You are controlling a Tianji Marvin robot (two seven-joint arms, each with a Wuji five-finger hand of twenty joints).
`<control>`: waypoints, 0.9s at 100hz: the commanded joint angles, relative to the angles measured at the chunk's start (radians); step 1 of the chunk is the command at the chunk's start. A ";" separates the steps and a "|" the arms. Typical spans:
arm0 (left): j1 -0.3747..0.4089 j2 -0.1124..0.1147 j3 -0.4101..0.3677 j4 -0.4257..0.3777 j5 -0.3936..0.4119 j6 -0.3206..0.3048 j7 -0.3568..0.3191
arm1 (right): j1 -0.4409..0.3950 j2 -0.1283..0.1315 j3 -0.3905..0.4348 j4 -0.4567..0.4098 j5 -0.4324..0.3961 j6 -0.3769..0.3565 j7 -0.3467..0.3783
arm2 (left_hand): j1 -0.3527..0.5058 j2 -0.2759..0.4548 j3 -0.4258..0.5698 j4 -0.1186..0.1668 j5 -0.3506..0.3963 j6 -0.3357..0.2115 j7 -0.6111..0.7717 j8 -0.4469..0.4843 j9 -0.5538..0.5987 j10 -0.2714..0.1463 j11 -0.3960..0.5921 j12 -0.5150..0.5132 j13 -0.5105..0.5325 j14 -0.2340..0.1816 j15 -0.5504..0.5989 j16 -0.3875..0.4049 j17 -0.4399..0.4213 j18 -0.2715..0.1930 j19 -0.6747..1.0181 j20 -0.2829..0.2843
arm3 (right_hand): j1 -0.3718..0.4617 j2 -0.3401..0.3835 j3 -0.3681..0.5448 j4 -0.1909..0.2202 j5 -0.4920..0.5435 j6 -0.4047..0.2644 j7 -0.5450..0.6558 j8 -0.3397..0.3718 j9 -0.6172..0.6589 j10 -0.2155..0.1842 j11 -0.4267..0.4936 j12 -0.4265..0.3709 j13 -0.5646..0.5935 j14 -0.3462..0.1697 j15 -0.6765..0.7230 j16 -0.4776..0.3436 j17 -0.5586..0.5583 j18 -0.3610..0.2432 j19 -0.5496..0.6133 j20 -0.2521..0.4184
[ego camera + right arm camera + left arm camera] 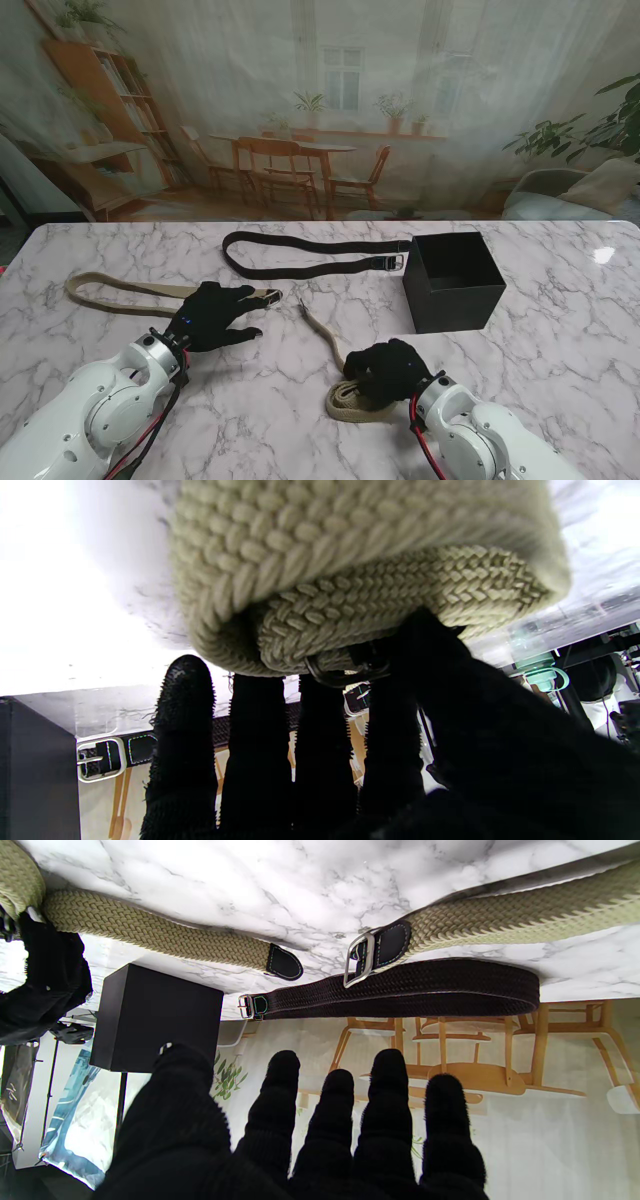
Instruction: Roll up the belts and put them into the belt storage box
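Holding loosely at the near edge, the right hand (388, 372) has its black-gloved fingers (182, 715) wrapped over a partly rolled coil of a beige braided belt (352, 403). That coil sits on the marble surface (560, 330) right beside the wrist, and the belt's loose tail (322, 330) snakes away from it toward the middle. From the right wrist view the thumb presses against the coil, the weave filling most of the picture.

Over on the left, the left hand (212, 312) holds nothing, fingers (390, 1100) spread apart and hovering palm-down over the buckle end of a second beige belt (110, 290). The palm does not touch that belt. Its silver buckle (361, 959) pokes out just past the fingertips, the strap looping off to the left.

Farther back lies the dark brown belt (300, 255), folded into a long flat loop, buckle pointing right. Just beside that buckle stands the black belt storage box (452, 280), open-topped, nothing visible inside it.
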 commanded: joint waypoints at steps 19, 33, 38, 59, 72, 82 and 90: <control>0.002 -0.003 0.000 0.001 0.002 0.002 -0.009 | -0.038 -0.002 0.033 -0.014 0.005 -0.023 0.017 | 0.001 0.050 -0.029 -0.009 -0.005 0.012 0.002 0.011 -0.036 0.000 0.001 0.006 -0.030 -0.001 -0.015 0.006 -0.018 0.027 -0.030 0.015 | -0.174 0.155 -0.110 0.114 0.041 0.006 0.023 -0.109 -0.127 0.047 0.029 -0.037 -0.165 0.020 -0.015 -0.022 -0.126 0.036 -0.020 0.048; 0.002 -0.003 0.000 0.001 0.003 0.002 -0.009 | -0.067 0.000 0.066 -0.043 -0.015 -0.039 0.016 | 0.001 0.050 -0.030 -0.009 -0.006 0.011 0.002 0.011 -0.036 -0.001 0.001 0.006 -0.030 -0.001 -0.015 0.006 -0.018 0.028 -0.030 0.015 | -0.339 0.331 -0.262 0.198 0.053 0.099 -0.227 0.035 -0.257 0.080 0.011 -0.057 -0.291 0.035 -0.039 -0.057 -0.199 0.030 -0.053 0.048; 0.002 -0.002 0.000 0.001 0.004 0.002 -0.009 | -0.079 0.002 0.078 -0.054 -0.016 -0.048 0.029 | 0.002 0.050 -0.030 -0.009 -0.006 0.011 0.002 0.011 -0.036 0.000 0.002 0.006 -0.030 0.000 -0.015 0.006 -0.018 0.028 -0.030 0.015 | -0.380 0.343 -0.313 0.195 0.035 0.120 -0.259 0.039 -0.302 0.088 0.006 -0.060 -0.331 0.036 -0.049 -0.064 -0.224 0.027 -0.066 0.048; 0.002 -0.002 0.000 0.001 0.005 0.002 -0.007 | -0.113 0.024 0.113 -0.100 -0.105 -0.084 0.120 | 0.002 0.051 -0.029 -0.009 -0.007 0.011 0.001 0.011 -0.037 0.000 0.001 0.005 -0.031 -0.001 -0.016 0.005 -0.019 0.029 -0.030 0.015 | -0.597 0.192 -0.334 0.168 -0.153 0.225 -0.472 0.004 -0.518 0.123 -0.083 -0.120 -0.471 0.058 -0.139 -0.131 -0.307 0.029 -0.167 0.043; 0.002 -0.002 0.000 0.002 0.006 0.002 -0.006 | -0.112 0.033 0.102 -0.104 -0.163 -0.072 0.137 | 0.002 0.051 -0.030 -0.009 -0.007 0.012 0.001 0.011 -0.038 0.000 0.001 0.005 -0.031 -0.001 -0.016 0.005 -0.020 0.029 -0.030 0.015 | -0.579 0.049 -0.234 0.157 -0.145 0.220 -0.446 0.050 -0.572 0.149 -0.098 -0.140 -0.471 0.106 -0.163 -0.155 -0.295 0.059 -0.193 0.036; 0.002 -0.002 0.001 0.002 0.007 0.002 -0.006 | -0.101 0.033 0.083 -0.091 -0.176 -0.051 0.122 | 0.000 0.050 -0.031 -0.009 -0.007 0.011 0.001 0.011 -0.038 0.000 0.001 0.005 -0.031 0.000 -0.016 0.005 -0.021 0.030 -0.030 0.015 | -0.417 -0.016 -0.266 0.183 -0.059 0.099 -0.276 0.203 -0.582 0.167 -0.069 -0.144 -0.444 0.123 -0.152 -0.163 -0.258 0.099 -0.185 0.021; 0.002 -0.002 0.001 0.002 0.008 0.002 -0.005 | -0.092 0.029 0.068 -0.077 -0.167 -0.028 0.100 | 0.002 0.051 -0.030 -0.009 -0.008 0.012 0.001 0.011 -0.038 0.000 0.001 0.005 -0.031 -0.002 -0.016 0.005 -0.021 0.030 -0.031 0.015 | -0.200 -0.022 -0.370 0.213 0.027 0.012 -0.165 0.261 -0.548 0.165 -0.034 -0.130 -0.418 0.127 -0.139 -0.163 -0.230 0.115 -0.166 0.003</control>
